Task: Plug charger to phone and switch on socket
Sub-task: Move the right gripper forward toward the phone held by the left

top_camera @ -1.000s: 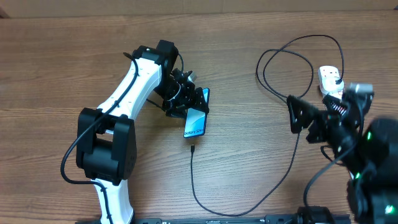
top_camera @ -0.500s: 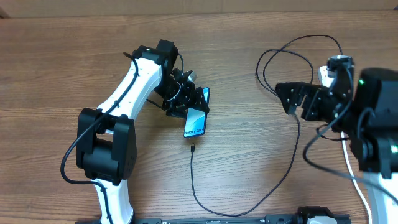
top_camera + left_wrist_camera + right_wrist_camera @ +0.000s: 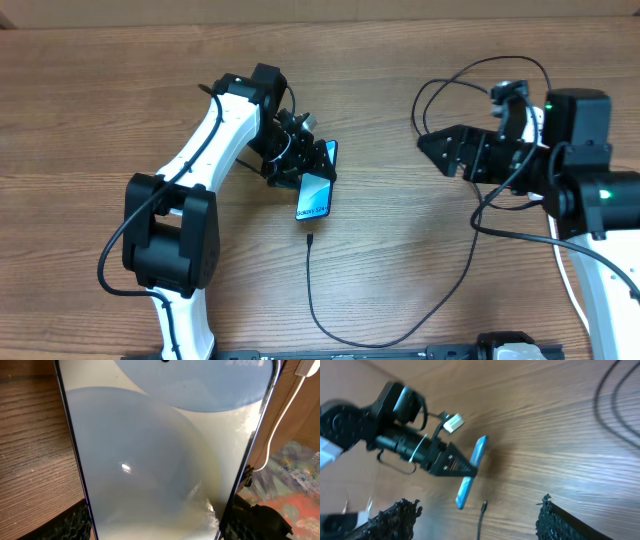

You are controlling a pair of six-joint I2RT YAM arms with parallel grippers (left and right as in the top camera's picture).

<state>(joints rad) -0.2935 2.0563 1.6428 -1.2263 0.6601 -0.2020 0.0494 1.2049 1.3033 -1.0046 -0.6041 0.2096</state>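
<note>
Overhead showed us a wooden worktop (image 3: 400,60). Left of its middle, the left gripper (image 3: 320,162) held the phone (image 3: 314,197) by its two long sides. The charger (image 3: 308,285) lay flat on the wood. Its small tip was just below the phone's lower end, near it but not touching. From there the black cable ran toward the near edge, bent right, and climbed to big loops near the far right corner. The right gripper (image 3: 432,152) hung over the right half of the worktop, pointing left, with its fingers apart and nothing between them. We could not make out the socket.

Left wrist view was almost all phone. A black finger (image 3: 255,520) sat at each long side. A white cord (image 3: 274,435) ran behind the phone's right side.

Right wrist view showed the right fingers (image 3: 395,520) wide at the bottom corners, holding nothing. Beyond them the phone was tilted up in the left gripper. The charger tip lay beside its low end, apart.
</note>
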